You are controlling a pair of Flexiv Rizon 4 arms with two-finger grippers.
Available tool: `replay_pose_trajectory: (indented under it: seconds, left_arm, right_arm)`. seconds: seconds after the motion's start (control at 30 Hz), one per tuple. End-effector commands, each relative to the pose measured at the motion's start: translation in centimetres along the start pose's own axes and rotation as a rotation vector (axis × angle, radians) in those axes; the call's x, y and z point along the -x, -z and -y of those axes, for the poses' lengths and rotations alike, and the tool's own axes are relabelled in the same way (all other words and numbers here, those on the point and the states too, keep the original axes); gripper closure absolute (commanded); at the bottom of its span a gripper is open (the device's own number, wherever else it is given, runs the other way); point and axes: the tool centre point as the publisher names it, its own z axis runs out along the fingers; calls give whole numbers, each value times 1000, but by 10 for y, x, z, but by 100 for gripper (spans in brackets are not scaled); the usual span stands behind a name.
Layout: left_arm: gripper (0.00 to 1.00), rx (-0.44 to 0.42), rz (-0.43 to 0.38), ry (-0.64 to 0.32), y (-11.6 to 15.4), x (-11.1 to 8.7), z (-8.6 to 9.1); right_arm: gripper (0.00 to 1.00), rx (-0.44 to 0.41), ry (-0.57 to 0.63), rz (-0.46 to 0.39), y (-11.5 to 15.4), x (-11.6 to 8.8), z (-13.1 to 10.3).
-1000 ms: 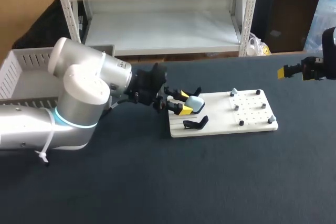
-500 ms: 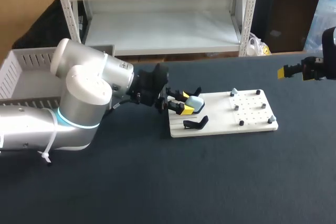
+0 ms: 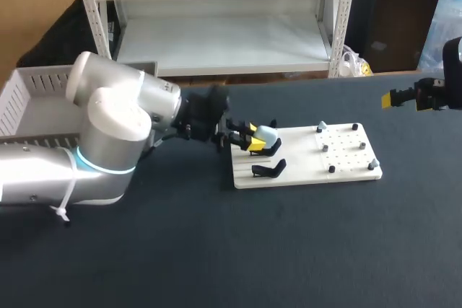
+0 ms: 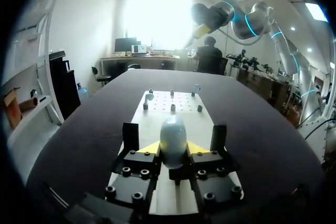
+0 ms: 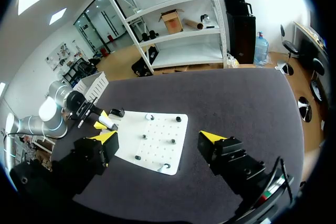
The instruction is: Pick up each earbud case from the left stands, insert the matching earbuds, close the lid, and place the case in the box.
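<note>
Desk: dark grey desk (image 3: 303, 250) carrying a flat white board with rows of holes (image 3: 345, 155), which lies near the desk's middle.
Case: pale blue egg-shaped earbud case (image 4: 172, 134) at the board's left end, over the black stands there, its long axis pointing along the board.
Left arm: silver left arm (image 3: 108, 142) coming in from the left, low over the desk, with its wrist aimed along the board.
Left jaws: closed on the pale blue case, one yellow fingertip (image 4: 149, 148) pressed against each side of it.
Stand: black forked stand (image 3: 268, 170) on the board just beside the gripped case, on the side nearer the desk's front edge.
Small pieces: small dark and pale pieces (image 3: 322, 128) standing scattered over the board's right half, well apart from the case; too small to tell which are earbuds.
Right arm: dark end of the right arm (image 3: 449, 91) at the desk's far right, well apart from the board.
Right jaws: spread wide and gripping nothing, one yellow fingertip (image 5: 106, 136) on either side, with the board ahead of them.
Box: white slotted plastic box (image 3: 32, 88) at the desk's far left, behind the left arm.
</note>
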Motion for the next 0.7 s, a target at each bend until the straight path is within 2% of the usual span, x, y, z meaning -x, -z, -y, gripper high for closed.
replay_pose_trajectory:
  seconds: [0.03,0.23,0.5,0.7]
  left_arm:
    - [100,16,43,-23,23,12,14]
    - [100,20,143,-95,44,47,31]
    - [100,19,262,-196,51,90,50]
    - [100,19,262,-196,51,90,50]
  right_arm:
    - [0,5,1,0,0,0,1]
    - [0,5,1,0,0,0,1]
    - [0,5,1,0,0,0,1]
    - [0,5,1,0,0,0,1]
